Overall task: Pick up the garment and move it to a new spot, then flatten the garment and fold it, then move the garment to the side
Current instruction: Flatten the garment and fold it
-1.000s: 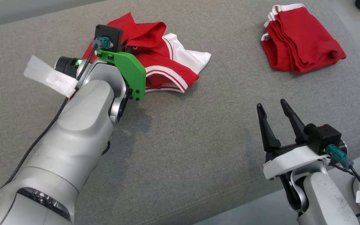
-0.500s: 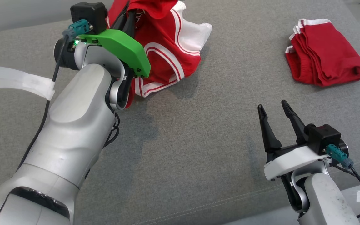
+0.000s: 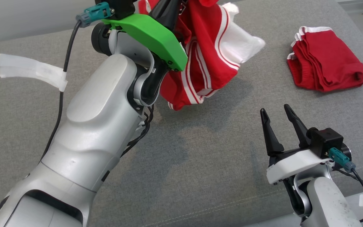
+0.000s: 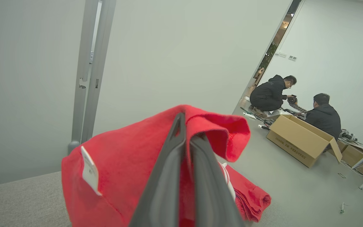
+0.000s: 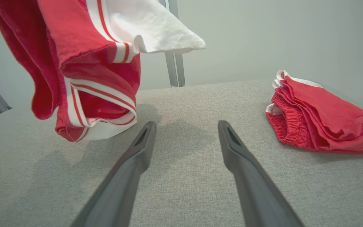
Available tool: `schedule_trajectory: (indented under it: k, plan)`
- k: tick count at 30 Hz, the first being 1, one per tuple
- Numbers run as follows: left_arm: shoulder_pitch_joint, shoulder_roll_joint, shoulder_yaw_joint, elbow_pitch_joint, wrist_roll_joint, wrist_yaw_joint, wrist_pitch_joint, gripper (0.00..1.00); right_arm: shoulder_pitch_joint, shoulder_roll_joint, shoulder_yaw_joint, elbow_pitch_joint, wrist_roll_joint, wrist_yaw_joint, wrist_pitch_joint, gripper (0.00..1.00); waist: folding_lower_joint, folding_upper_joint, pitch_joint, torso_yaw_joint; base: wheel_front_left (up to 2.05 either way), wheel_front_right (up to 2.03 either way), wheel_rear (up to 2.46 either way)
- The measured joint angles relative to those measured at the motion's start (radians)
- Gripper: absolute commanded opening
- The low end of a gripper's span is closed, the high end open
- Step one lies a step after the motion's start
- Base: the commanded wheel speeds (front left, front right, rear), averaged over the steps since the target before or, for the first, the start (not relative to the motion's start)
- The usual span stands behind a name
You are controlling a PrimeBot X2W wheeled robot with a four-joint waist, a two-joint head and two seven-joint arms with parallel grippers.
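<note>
The garment [image 3: 210, 56], red with white stripes and a white panel, hangs clear of the grey padded surface [image 3: 200, 157] at the upper middle of the head view. My left gripper [image 3: 169, 8] is shut on its top edge, under the green wrist bracket. In the left wrist view the two fingers [image 4: 183, 121] press together with red cloth [image 4: 128, 157] bunched around them. My right gripper [image 3: 275, 109] stands open at the lower right, with nothing between its fingers. In the right wrist view the garment [image 5: 90, 78] dangles up and to the left of the open right gripper [image 5: 187, 125].
A second red garment [image 3: 329, 60], folded, lies at the far right of the surface. A white tape tag [image 3: 30, 69] hangs from the left arm's cable. Two people crouch by a cardboard box [image 4: 301, 142] on the floor beyond.
My left arm has lifted the garment off the surface and carried it up and to the right. The head camera has shifted. The right gripper has stayed put.
</note>
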State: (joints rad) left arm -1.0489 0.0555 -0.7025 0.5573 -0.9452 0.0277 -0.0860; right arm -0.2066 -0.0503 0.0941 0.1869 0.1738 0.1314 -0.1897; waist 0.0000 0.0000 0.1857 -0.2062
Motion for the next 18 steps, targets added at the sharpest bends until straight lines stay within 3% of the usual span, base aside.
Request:
schedule_trajectory:
  k: [5, 9, 17, 18]
  plan:
    - [0.021, 0.003, -0.017, 0.026, -0.012, 0.079, 0.069, 0.0, 0.0, 0.0, 0.002, 0.0, 0.001, 0.0, -0.001, 1.0, 0.0, 0.0, 0.006, -0.001, 0.0, 0.0, 0.0]
    - [0.087, 0.049, -0.03, 0.131, -0.011, 0.132, 0.112, 0.0, 0.0, 0.0, 0.007, 0.0, 0.006, 0.0, -0.002, 1.0, 0.0, 0.0, 0.012, -0.003, 0.0, 0.0, 0.0]
    - [0.119, 0.09, 0.007, 0.316, -0.014, 0.163, 0.053, 0.0, -0.001, 0.0, 0.018, 0.0, 0.005, 0.0, -0.001, 1.0, 0.0, 0.0, 0.018, -0.002, 0.0, 0.0, 0.0]
    - [0.119, 0.095, 0.013, 0.337, -0.019, 0.167, 0.045, 0.1, -0.002, 0.0, 0.02, 0.0, 0.005, 0.0, -0.001, 1.0, 0.0, 0.0, 0.017, -0.003, 0.0, 0.0, 0.0]
